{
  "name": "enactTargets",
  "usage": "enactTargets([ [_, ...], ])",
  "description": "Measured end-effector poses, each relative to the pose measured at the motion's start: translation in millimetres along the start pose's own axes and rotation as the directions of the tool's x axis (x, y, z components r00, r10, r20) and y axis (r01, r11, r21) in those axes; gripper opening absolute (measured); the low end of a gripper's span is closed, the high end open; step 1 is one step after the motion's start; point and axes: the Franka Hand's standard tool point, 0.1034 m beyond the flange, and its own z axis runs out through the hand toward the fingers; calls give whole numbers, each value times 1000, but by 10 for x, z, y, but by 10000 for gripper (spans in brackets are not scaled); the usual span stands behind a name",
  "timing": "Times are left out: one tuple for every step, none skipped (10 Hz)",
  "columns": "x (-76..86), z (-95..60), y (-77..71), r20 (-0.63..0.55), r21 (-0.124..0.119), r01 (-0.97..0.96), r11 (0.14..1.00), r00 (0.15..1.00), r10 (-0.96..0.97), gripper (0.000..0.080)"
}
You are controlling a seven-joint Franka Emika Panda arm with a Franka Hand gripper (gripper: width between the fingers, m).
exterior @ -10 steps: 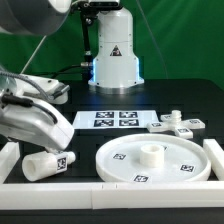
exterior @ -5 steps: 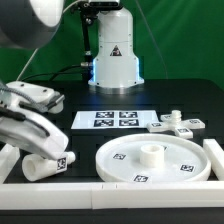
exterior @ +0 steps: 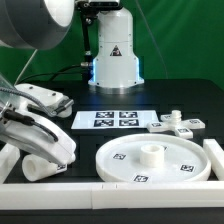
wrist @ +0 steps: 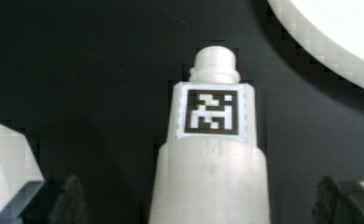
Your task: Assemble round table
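Wrist view puts our jaws wide apart astride the leg [wrist: 211, 175], which we judge light, stiff, slippery plastic, best pinched across its thick body, not the tip.

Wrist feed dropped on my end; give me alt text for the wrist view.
A white table leg with a square black-and-white tag lies on the black table, centred in the open gripper with gaps on both sides, its narrow peg end pointing away from the camera. An edge of the round tabletop shows in one corner.
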Motion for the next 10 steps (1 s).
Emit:
enactTargets([
  [2,1,2,0,0,0,1000,1000,0,649],
  [9,10,1,-1,0,-1,1000,1000,1,649],
  [28,37,3,0,0,-6,1000,1000,6,649],
  [44,55,-15,-7,-1,-8,1000,1000,8,649],
  [57,96,-43,-5,-2,-11,1000,1000,11,649],
  [80,146,-73,-6,-2,-18,1000,1000,18,649],
  [111,186,-116,-15,-1,-17,1000,1000,17,649],
  [138,217,-143,-25,3,-16,1000,1000,16,649],
  [161,248,-142,-29,5,-18,1000,999,18,649],
  [162,262,-129,-27,4,-20,1000,999,20,649],
])
